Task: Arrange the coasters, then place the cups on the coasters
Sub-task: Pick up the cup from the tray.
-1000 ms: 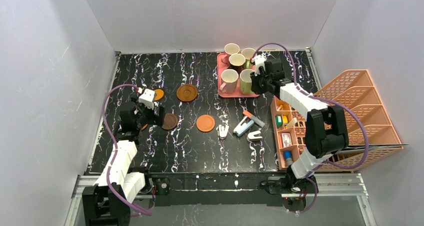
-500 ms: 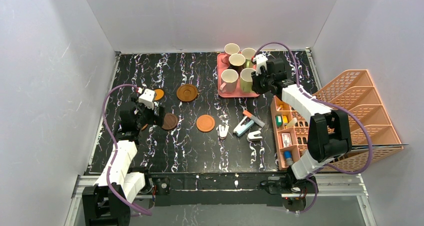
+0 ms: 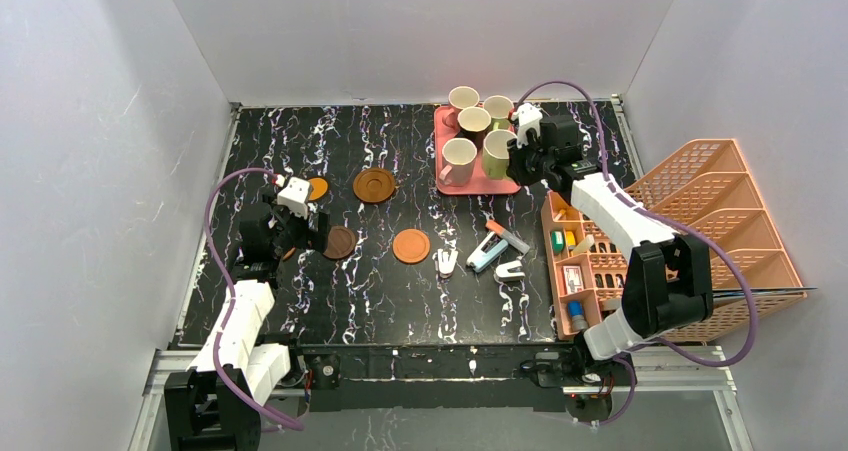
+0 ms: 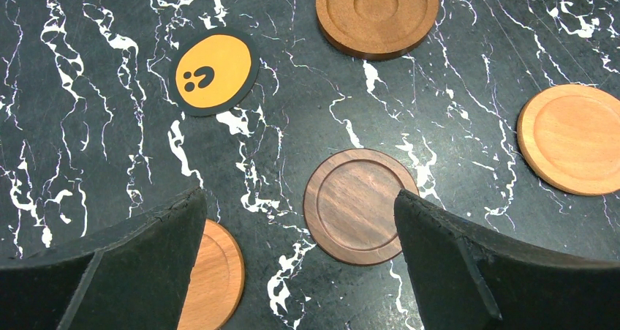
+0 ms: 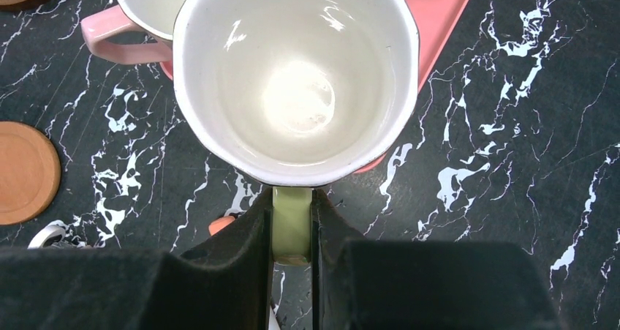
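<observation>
Right wrist cam has the right gripper (image 5: 292, 216) clamped on the handle of a yellow-green cup (image 5: 296, 88) at the pink tray (image 5: 447, 8) corner, so cup-placing looks started, and next it needs carrying to a coaster (image 5: 22, 173) left of that tray.

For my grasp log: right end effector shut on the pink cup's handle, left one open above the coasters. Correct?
No: the right end effector is shut on the handle of the yellow-green cup, as the right wrist view shows. The left end effector is open above the coasters.
</observation>
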### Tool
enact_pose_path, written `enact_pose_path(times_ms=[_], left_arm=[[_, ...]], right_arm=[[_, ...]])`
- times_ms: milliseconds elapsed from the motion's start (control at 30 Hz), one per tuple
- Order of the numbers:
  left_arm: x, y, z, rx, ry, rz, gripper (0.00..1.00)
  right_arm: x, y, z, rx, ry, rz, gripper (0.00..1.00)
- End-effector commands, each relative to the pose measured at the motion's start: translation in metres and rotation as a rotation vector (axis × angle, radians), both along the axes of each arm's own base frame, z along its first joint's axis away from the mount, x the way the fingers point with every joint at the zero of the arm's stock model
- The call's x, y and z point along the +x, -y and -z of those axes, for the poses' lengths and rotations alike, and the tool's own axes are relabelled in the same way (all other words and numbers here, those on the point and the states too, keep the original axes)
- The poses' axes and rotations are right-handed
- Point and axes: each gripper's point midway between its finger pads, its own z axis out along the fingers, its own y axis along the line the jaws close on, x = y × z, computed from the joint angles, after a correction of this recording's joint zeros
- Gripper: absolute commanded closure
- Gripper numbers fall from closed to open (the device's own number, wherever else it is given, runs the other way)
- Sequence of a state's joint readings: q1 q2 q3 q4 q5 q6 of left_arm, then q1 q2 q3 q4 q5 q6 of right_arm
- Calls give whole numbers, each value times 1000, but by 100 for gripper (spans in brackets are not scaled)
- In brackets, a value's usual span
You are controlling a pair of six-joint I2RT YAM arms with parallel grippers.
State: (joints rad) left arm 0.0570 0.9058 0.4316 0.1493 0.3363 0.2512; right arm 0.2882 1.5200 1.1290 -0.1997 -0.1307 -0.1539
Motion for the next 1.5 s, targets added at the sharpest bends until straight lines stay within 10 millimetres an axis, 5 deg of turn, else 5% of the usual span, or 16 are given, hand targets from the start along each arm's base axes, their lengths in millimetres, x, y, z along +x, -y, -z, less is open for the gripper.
enact_pose_path(times_ms=[0, 1467], left_arm=[[-1, -2, -2, 9, 18, -4, 2], [1, -3, 1, 10, 6, -6, 2]], right_arm=[[16, -6, -57, 72, 195, -11, 99], [-29, -28, -110, 216, 304, -212, 99]])
